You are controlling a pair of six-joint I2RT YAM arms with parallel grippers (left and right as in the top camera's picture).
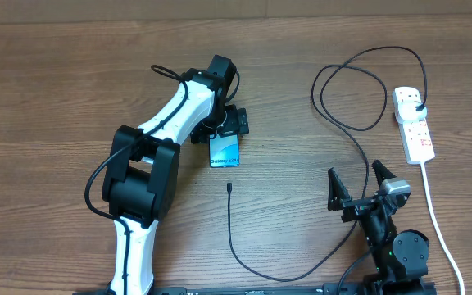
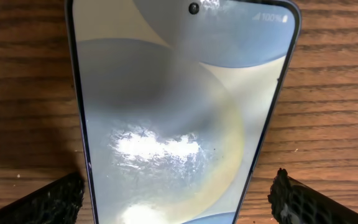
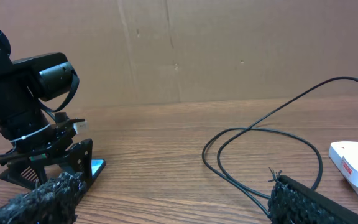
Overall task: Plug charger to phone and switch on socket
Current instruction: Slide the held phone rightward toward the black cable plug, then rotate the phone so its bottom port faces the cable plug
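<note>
The left claw, spread wide, straddles the phone, its long axis running toward the bench's near edge, toward the charger tip.

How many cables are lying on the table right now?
2. The black charger cable loops from the power strip to its tip lying near the phone; the thick white cord runs from the strip toward the near right. The arms could hide more.

Left gripper extended forward, right gripper tucked back; both jaws apart.
</note>
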